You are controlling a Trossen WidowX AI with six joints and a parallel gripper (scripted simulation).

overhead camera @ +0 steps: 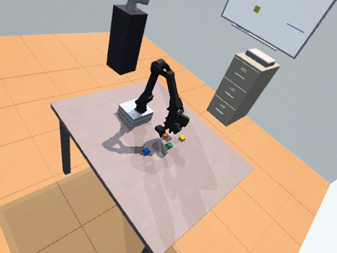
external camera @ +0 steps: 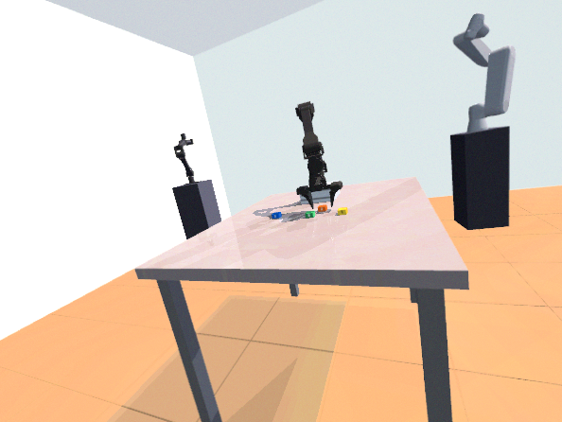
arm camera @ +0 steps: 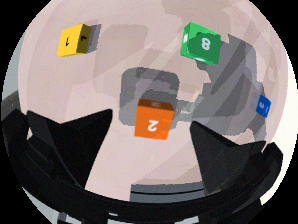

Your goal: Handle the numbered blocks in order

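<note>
Four small, hard-edged cubes are sitting on the pale pinkish, faintly mottled table (overhead camera: pixel 218 173), each in a flat, glossy colour with a printed digit on top. The orange block (arm camera: pixel 154 117) is showing a 2, the yellow block (arm camera: pixel 75 40) a 1, and the green block (arm camera: pixel 201 43) an 8; the digit on the blue block (arm camera: pixel 264 106) is too small to read.

The matte black arm is bending down over the orange block, standing on a pale, layered square base (overhead camera: pixel 124 112). The gripper (external camera: pixel 322 199) is hanging with its jaws spread wide and holding nothing. In the wrist view the orange block is lying between the two dark wedge-shaped fingers, roughly centred, with table showing on both sides of it. Whether the fingertips are level with the block I cannot tell.

The yellow block is resting just beside the arm, the green and blue ones farther out.
</note>
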